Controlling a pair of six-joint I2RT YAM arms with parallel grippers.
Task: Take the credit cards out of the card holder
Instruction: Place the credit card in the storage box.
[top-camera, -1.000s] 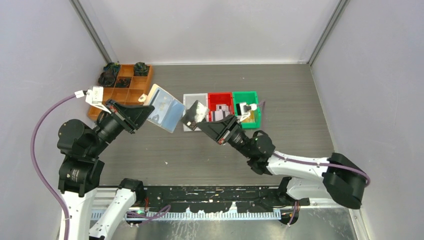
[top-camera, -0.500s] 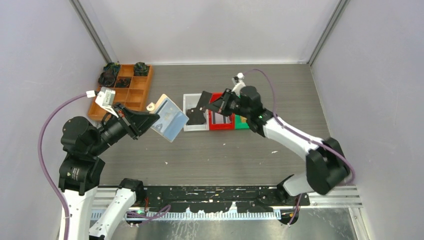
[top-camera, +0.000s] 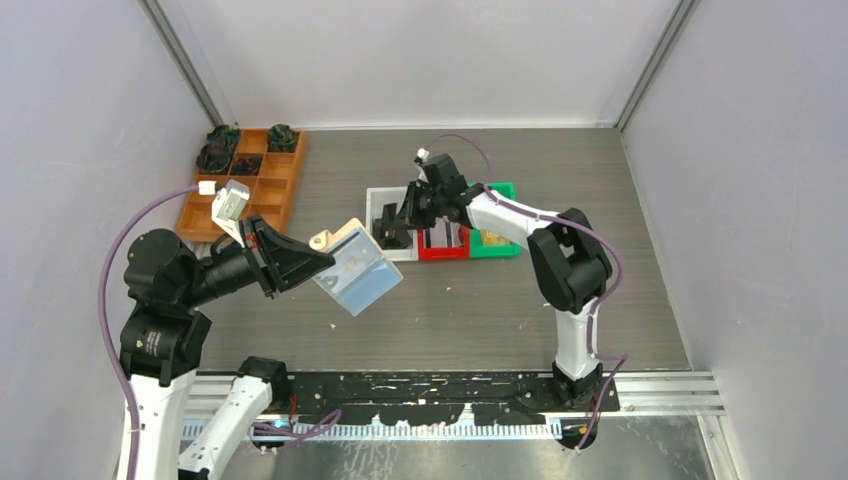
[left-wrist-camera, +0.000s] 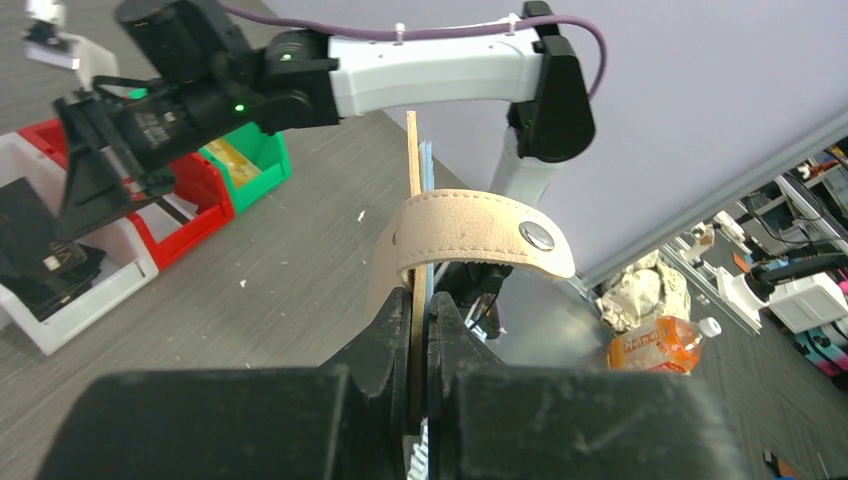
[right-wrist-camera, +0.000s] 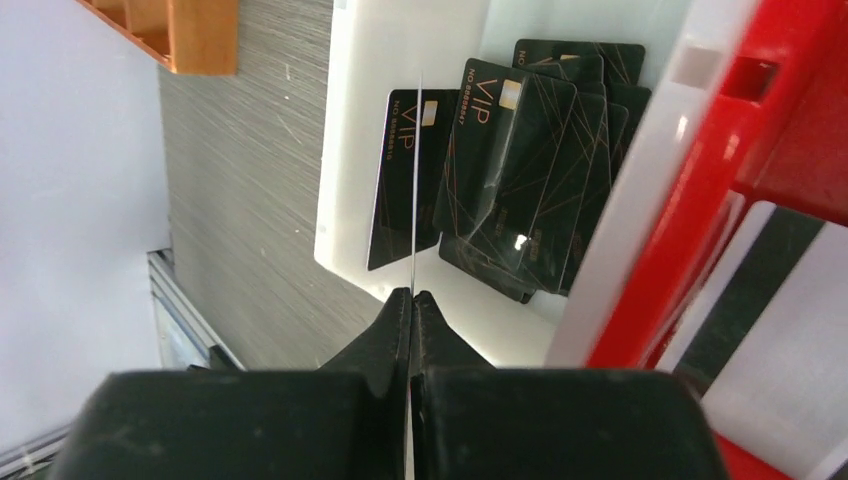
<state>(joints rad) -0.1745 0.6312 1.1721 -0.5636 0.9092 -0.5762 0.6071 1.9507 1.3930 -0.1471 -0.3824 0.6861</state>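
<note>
Black cards (right-wrist-camera: 520, 170) filled white bin (right-wrist-camera: 350, 130), red bin (right-wrist-camera: 790, 150) adjoining; right claw (right-wrist-camera: 411, 297) pinched one card (right-wrist-camera: 415, 200) edge-on above; left claw (left-wrist-camera: 425, 315) clamped card holder (left-wrist-camera: 470, 235).

The right gripper (right-wrist-camera: 411, 296) pinches a thin card (right-wrist-camera: 416, 180), seen edge-on, over a white bin (right-wrist-camera: 370, 60) holding a fanned heap of black VIP cards (right-wrist-camera: 520, 170). A red bin (right-wrist-camera: 790, 120) touches its right side; an orange tray (right-wrist-camera: 190, 30) sits on the grey worktop (right-wrist-camera: 240, 220).

Card holder (left-wrist-camera: 470, 235) matt tan leatherette, metal snap (left-wrist-camera: 537, 236); credit cards (right-wrist-camera: 520, 150) glossy black; white bin (right-wrist-camera: 370, 90) smooth plastic
</note>
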